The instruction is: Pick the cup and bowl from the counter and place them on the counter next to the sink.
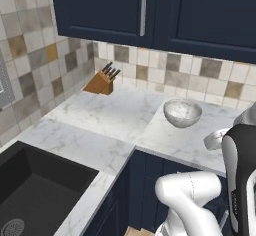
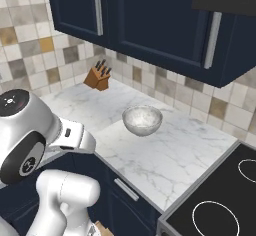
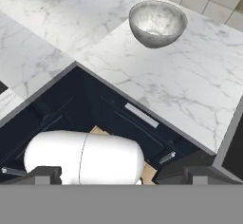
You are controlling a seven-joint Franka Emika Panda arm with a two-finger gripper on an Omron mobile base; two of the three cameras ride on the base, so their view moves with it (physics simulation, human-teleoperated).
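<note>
bowl (image 1: 182, 113) sits upright on the counter (image 1: 115, 115), near its back edge by the tiled wall, on the stretch between the inner corner and the black stove top (image 2: 220, 200). knife block (image 1: 101, 81) stands in the back corner, well apart from it. sink (image 1: 35, 190) lies at the left end of the counter. gripper (image 3: 122, 173) hangs off the front edge above the navy cabinet fronts, jaws spread wide, holding nothing.

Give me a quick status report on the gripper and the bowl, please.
Gripper open, empty, well short of the counter. Bowl upright on the counter, untouched. Knife block far behind; nothing between the gripper and the bowl.
</note>
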